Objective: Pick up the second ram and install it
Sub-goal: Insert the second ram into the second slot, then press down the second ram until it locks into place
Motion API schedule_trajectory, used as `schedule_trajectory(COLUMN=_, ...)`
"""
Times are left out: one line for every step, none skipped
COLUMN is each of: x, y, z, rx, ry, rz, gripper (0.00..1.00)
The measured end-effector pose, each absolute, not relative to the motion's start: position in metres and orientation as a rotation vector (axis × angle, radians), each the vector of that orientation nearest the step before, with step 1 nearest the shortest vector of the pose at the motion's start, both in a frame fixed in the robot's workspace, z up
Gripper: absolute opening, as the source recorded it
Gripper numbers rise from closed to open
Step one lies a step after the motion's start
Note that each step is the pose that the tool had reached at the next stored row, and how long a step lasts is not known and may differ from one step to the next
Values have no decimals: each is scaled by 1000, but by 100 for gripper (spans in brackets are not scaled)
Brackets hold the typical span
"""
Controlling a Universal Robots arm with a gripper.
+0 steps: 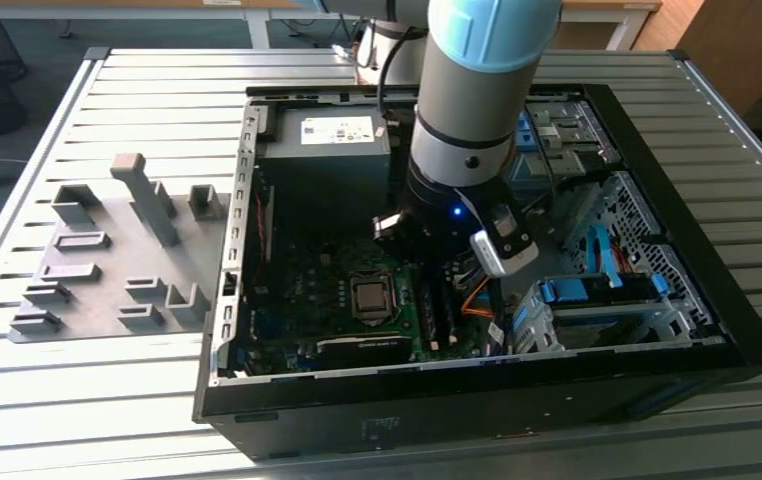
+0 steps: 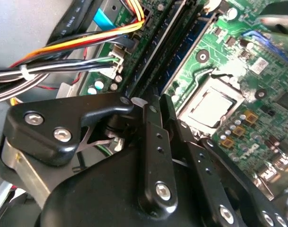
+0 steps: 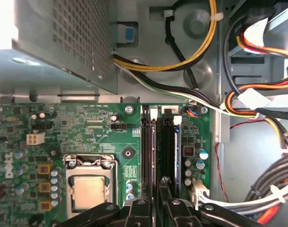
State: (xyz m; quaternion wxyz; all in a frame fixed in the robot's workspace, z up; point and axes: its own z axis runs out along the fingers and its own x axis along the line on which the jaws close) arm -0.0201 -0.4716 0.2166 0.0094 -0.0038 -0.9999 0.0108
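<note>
Gripper (image 3: 155, 201) poised over the slots beside the processor (image 3: 89, 189), fingers nearly closed around a memory stick (image 3: 153, 156) seated upright, aligned for pressing home.

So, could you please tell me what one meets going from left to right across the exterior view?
Grey holder blocks on the slatted table → the computer case's left wall → processor socket → the arm's wrist and gripper over the memory slots → blue drive bay → the case's right wall.
</note>
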Motion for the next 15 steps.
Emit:
schedule_trajectory(x=-20, y=-472, z=219, rx=-12, ry=-3123, rz=34, gripper=21)
schedule_trajectory(x=-20, y=-472, z=222, rx=-12, ry=-3123, rz=34, gripper=21)
schedule_trajectory(x=-20, y=-472, z=224, rx=-12, ry=-3123, rz=34, gripper=21)
schedule_trajectory(x=-20, y=-472, z=225, rx=-12, ry=-3122, rz=34, gripper=21)
schedule_trajectory(x=-20, y=-472, z=227, rx=-12, ry=-3122, rz=34, gripper=21)
schedule_trajectory(x=-20, y=-472, z=228, rx=-12, ry=-3122, rz=34, gripper=21)
schedule_trajectory(x=-20, y=-472, z=229, rx=-12, ry=-3123, rz=34, gripper=21)
schedule_trajectory(x=-20, y=-472, z=229, rx=-12, ry=-3123, rz=33, gripper=21)
schedule_trajectory(x=-20, y=-472, z=229, rx=-12, ry=-3123, rz=33, gripper=20)
schedule_trajectory(x=-20, y=-472, z=229, rx=-12, ry=-3123, rz=33, gripper=13)
schedule_trajectory(x=-20, y=-472, z=229, rx=-12, ry=-3122, rz=34, gripper=13)
schedule_trajectory(x=-20, y=-472, z=229, rx=-12, ry=-3123, rz=34, gripper=13)
schedule_trajectory(x=-20, y=-472, z=229, rx=-12, ry=-3123, rz=34, gripper=11)
schedule_trajectory(x=-20, y=-472, z=229, rx=-12, ry=-3122, rz=34, gripper=11)
schedule_trajectory(x=-20, y=-472, z=228, rx=-12, ry=-3123, rz=34, gripper=11)
